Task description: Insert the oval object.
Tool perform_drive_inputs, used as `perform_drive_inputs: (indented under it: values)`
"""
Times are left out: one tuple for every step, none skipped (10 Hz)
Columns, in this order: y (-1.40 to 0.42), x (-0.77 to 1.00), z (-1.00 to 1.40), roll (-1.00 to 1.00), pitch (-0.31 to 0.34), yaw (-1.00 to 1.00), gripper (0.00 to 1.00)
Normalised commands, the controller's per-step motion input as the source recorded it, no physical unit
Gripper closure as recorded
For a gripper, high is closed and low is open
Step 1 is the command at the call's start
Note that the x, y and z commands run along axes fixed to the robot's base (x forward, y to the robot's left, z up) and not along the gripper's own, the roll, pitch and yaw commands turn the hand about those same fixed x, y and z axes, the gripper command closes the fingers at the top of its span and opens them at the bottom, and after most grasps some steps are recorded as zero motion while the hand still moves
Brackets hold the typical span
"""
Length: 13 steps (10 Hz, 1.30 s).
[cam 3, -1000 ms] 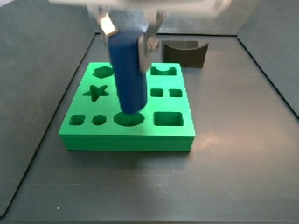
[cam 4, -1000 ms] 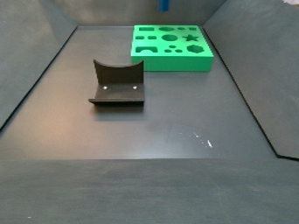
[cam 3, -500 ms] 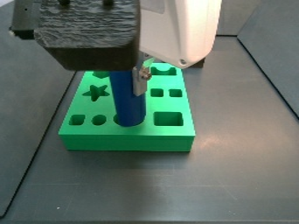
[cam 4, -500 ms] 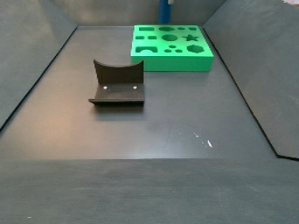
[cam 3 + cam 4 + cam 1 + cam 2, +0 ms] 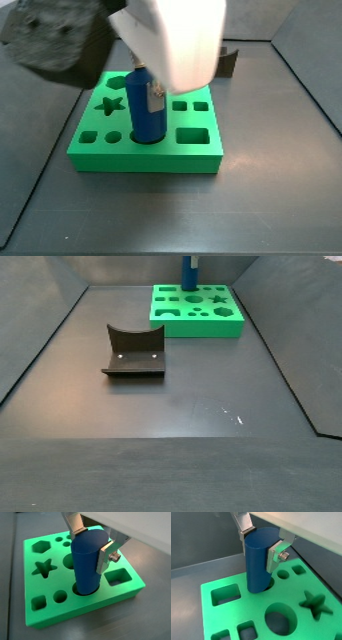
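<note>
- Right now the gripper (image 5: 93, 543) is sitting over the green block (image 5: 127, 594), fingers closed partway on the upper part of the oval object (image 5: 87, 564), one silver plate on each side of it.
- Oval object is standing upright, its lower end sitting down in a round-looking hole in the block; how deep it is going, cannot tell.
- In both wrist views one finger (image 5: 276, 556) is pressing flat on the peg's side, the other (image 5: 242, 524) is touching near its top edge.
- Same grip is showing in a wrist view at gripper (image 5: 261, 539), oval object (image 5: 260, 562), green block (image 5: 224, 619).
- In a side view the arm is covering the block's back-right part; the oval object (image 5: 147, 110) is showing under it, rising from the green block (image 5: 147, 158).
- In a side view the green block (image 5: 201, 318) is lying at the far end of the floor, with the oval object (image 5: 191, 271) poking up at its far edge; gripper not readable there.
- Fixture (image 5: 134, 352) is standing mid-floor, well apart from the block.
- Block is also showing star (image 5: 43, 568), hexagon (image 5: 41, 546) and square (image 5: 119, 576) holes, all lying open.
</note>
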Motion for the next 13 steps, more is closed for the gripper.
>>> perform_drive_inputs:
  values:
    - [0.00,-0.07,-0.23,0.11,0.017,-1.00,1.00]
    - [0.00,-0.07,-0.19,0.12,0.019,-1.00,1.00]
    - [0.00,-0.06,-0.19,0.12,0.017,-1.00,1.00]
    - [-0.03,-0.02,-0.13,0.09,0.004,-1.00,1.00]
    - [-0.12,0.00,-0.10,0.03,0.000,-0.99,1.00]
    - [-0.12,0.26,-0.17,0.04,0.000,-0.71,1.00]
    - [-0.05,0.09,-0.29,0.08,0.000,-0.39,1.00]
    - [0.00,0.00,-0.54,0.08,-0.084,-0.01,1.00]
    - [-0.03,0.00,-0.65,0.14,-0.131,0.00,1.00]
    - [-0.06,0.00,-0.57,0.20,-0.109,0.00,1.00]
    - [-0.08,0.00,-0.57,0.23,-0.116,0.00,1.00]
    - [-0.09,0.00,-0.55,0.23,-0.101,0.00,1.00]
    - [-0.02,0.06,-0.46,0.15,-0.023,0.00,1.00]
